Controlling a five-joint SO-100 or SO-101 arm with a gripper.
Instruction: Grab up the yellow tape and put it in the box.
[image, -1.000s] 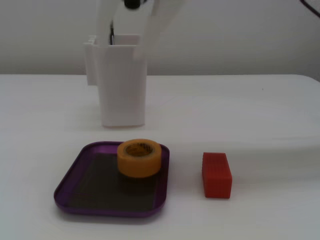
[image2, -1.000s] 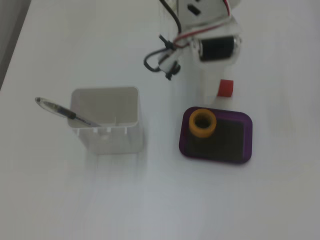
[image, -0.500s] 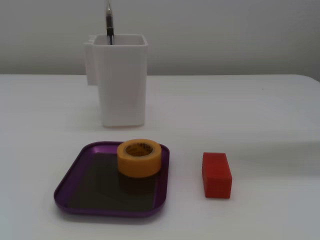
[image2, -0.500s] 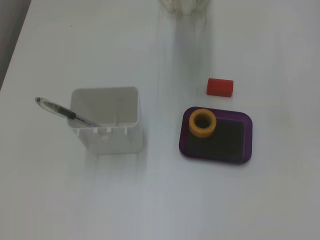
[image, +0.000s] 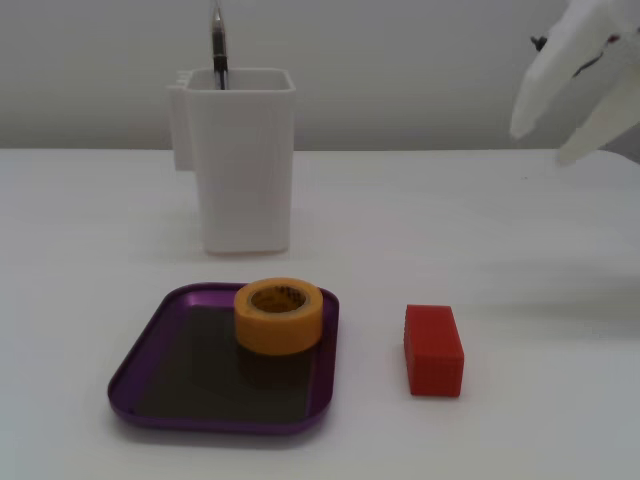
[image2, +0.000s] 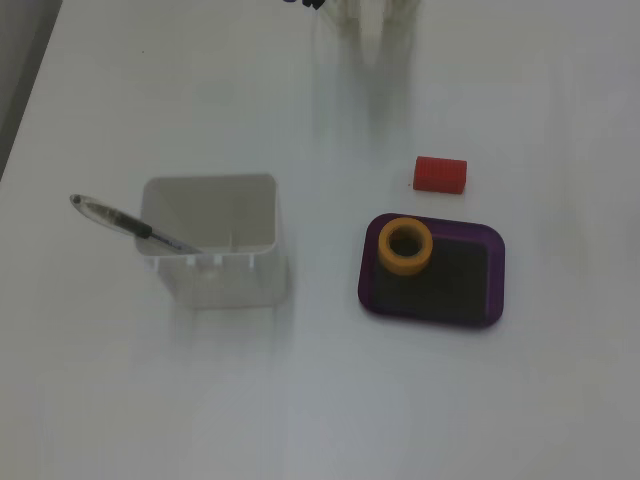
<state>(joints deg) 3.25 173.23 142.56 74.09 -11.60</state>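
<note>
Nearest the front camera, the purple box (image: 150, 345) already holds the yellow tape (image: 279, 316) in its far corner, so the job looks done, while the white gripper (image: 568, 115) hangs well away, fingers spread, gripping nothing.

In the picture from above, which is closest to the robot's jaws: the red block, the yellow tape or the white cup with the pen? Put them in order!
The gripper is at the top edge of this fixed view.
1. Red block: nearest, just below the gripper, slightly right.
2. Yellow tape: next, in the purple tray's upper left corner.
3. White cup: farthest, off to the left.
</note>
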